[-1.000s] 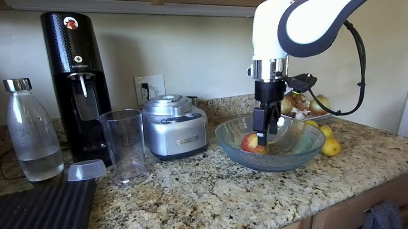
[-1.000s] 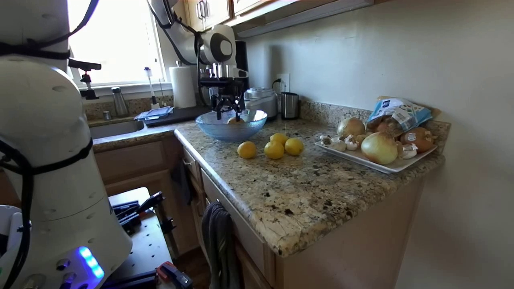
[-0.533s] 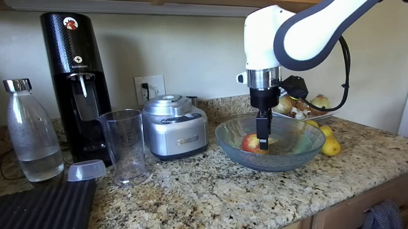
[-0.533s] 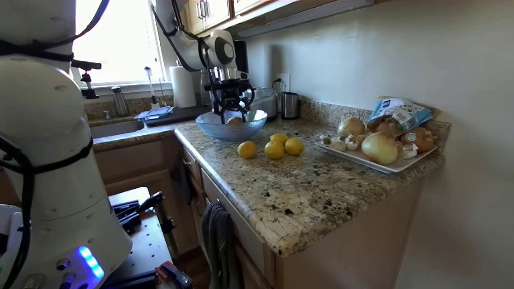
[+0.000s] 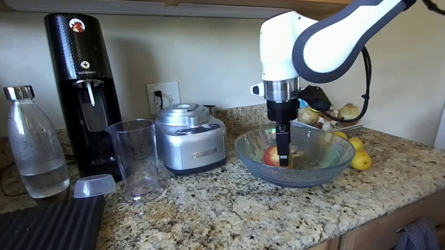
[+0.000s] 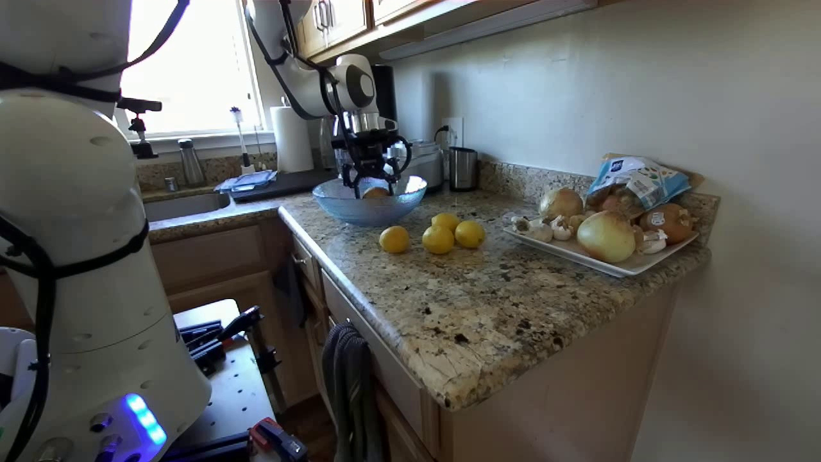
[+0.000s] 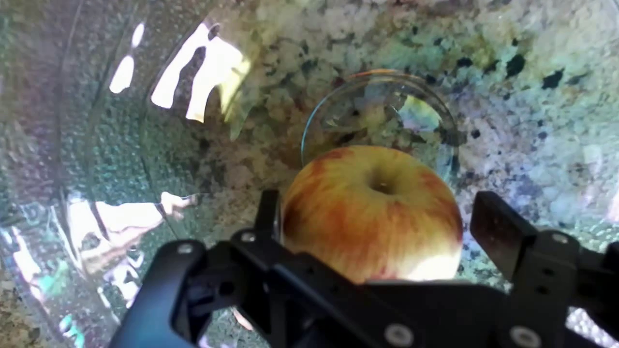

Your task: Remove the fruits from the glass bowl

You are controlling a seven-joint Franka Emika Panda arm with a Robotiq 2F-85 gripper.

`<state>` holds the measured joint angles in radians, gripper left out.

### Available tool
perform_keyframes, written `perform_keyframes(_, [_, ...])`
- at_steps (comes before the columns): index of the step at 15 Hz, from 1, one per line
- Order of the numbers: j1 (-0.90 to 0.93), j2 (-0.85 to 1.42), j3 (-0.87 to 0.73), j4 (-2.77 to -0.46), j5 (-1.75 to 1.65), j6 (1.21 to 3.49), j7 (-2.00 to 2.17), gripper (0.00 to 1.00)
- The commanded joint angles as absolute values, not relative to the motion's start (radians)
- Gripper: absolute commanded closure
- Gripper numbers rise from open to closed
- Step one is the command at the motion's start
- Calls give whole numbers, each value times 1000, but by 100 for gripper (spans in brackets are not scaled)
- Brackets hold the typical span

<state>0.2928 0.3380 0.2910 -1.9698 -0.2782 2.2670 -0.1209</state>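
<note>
- So the hand [image 7: 379, 211] points straight down into the glass bowl [image 5: 305, 176], same story in both exterior views.
- Fingers [image 7: 498, 232] are spread wide, with the apple [image 5: 270, 157] between them. In the wrist view there's a clear gap at the finger on the right of the picture; can't tell if the other one touches.
- Apple's sitting inside the bowl, dimple up.
- Bowl's on the speckled desk [image 6: 500, 308], near the long front edge.
- Four lemons [image 6: 438, 240] lie on the desk beside the bowl, toward the desk's open end. Three are bunched up, the fourth's nearer the front edge.
- White plate [image 6: 564, 254] by the back corner at that end: onions [image 6: 606, 237] and garlic [image 6: 540, 230], blue bag [image 6: 641, 183] behind.
- Other side of the bowl, near the back edge: silver appliance [image 5: 191, 144], then a tall clear cup [image 5: 136, 166] and a black drink machine [image 5: 81, 53].
</note>
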Motion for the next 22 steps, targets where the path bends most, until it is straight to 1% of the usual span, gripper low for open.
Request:
perform_keyframes(1, [313, 358, 273, -1944, -295, 2244, -144, 0])
perform_keyframes(11, [316, 406, 272, -1913, -284, 2247, -159, 1])
perform_keyframes(12, [315, 405, 273, -1911, -279, 2248, -157, 26])
perform_keyframes(14, [310, 399, 275, -1910, -268, 2251, -156, 28])
perform_keyframes(15, [309, 396, 275, -1911, -264, 2254, -153, 33])
perform_keyframes(19, [299, 365, 269, -1911, -209, 2234, -103, 33])
perform_keyframes(22, [285, 305, 270, -1908, -94, 2158, -36, 33])
